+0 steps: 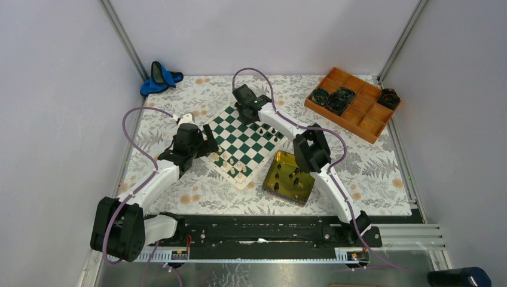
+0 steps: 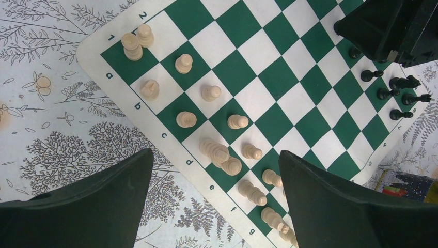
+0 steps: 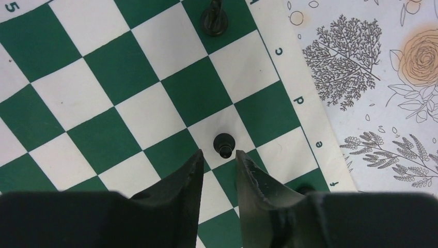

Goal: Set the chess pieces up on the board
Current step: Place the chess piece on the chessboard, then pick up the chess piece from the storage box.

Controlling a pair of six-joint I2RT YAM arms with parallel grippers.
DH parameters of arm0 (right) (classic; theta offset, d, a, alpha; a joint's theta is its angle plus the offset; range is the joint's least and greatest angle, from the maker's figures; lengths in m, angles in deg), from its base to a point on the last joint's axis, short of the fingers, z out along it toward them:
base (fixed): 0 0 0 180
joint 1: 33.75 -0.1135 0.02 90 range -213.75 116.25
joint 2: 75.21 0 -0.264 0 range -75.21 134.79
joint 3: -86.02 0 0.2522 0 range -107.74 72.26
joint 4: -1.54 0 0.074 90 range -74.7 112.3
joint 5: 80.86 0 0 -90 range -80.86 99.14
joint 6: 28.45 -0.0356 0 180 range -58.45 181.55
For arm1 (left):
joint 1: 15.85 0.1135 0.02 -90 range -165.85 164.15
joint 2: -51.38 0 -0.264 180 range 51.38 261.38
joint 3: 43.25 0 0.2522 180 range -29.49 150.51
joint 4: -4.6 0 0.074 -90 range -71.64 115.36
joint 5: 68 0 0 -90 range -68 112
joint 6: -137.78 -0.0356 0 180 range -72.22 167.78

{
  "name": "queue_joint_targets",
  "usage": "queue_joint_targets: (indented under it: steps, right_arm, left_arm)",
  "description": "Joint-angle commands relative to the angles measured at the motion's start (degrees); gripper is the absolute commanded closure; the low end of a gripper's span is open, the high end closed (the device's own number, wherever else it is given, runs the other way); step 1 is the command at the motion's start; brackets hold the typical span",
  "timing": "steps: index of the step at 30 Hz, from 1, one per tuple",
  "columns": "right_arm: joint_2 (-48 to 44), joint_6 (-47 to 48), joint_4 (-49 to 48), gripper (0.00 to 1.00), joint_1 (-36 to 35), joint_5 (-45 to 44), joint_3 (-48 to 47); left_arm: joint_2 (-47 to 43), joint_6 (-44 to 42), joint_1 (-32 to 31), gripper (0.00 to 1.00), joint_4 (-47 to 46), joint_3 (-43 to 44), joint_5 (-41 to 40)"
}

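The green-and-white board (image 1: pixel 239 135) lies turned at an angle mid-table. Cream-white chess pieces (image 2: pixel 184 63) stand along its near-left side, black chess pieces (image 2: pixel 372 75) along its far-right side. My left gripper (image 2: pixel 216 152) hangs wide open above the white rows, holding nothing. At the board's far corner my right gripper (image 3: pixel 219 152) has its jaws parted by a narrow gap. A black pawn (image 3: pixel 224 143) stands upright on a white square just beyond its tips, free of the fingers. Farther along that row stands another black piece (image 3: pixel 214 19).
A yellow-gold tin tray (image 1: pixel 270 179) with a few dark pieces in it sits off the board's near-right corner, under the right arm. An orange compartment tray (image 1: pixel 353 113) with black coiled items is at the far right. A blue object (image 1: pixel 160 78) lies at the far left.
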Motion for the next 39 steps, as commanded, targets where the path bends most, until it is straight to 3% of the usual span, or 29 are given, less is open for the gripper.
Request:
queue_joint_targets:
  steps: [1, 9, 15, 28, 34, 39]
  right_arm:
    - [-0.3, 0.3, -1.2, 0.63, 0.4, 0.9, -2.5]
    - [-3.4, 1.3, -1.5, 0.58, 0.5, -0.3, -1.0]
    - [-11.8, 2.6, -3.3, 0.56, 0.5, -3.0, 5.4]
    - [-46.8, -1.1, -13.1, 0.38, 0.8, -9.5, 46.3]
    - [-60.3, -4.9, -14.6, 0.36, 2.1, -11.5, 61.4]
    - [-67.4, -7.9, -15.3, 0.36, 3.3, -12.9, 69.5]
  left_arm:
    - [0.1, 0.0, -0.4, 0.01, -2.5, 0.8, 0.1]
    - [0.0, -0.1, -0.4, 0.01, -2.4, 0.8, -0.1]
    - [-0.5, -0.3, -0.3, 0.01, -2.2, 0.8, -1.1]
    - [-4.6, -3.1, -1.1, 0.01, -3.8, 0.2, 2.3]
    - [-3.9, -9.9, -8.8, 0.03, -2.6, 6.5, 3.9]
    - [3.0, -16.5, -19.4, 0.1, 1.5, 14.8, 3.7]
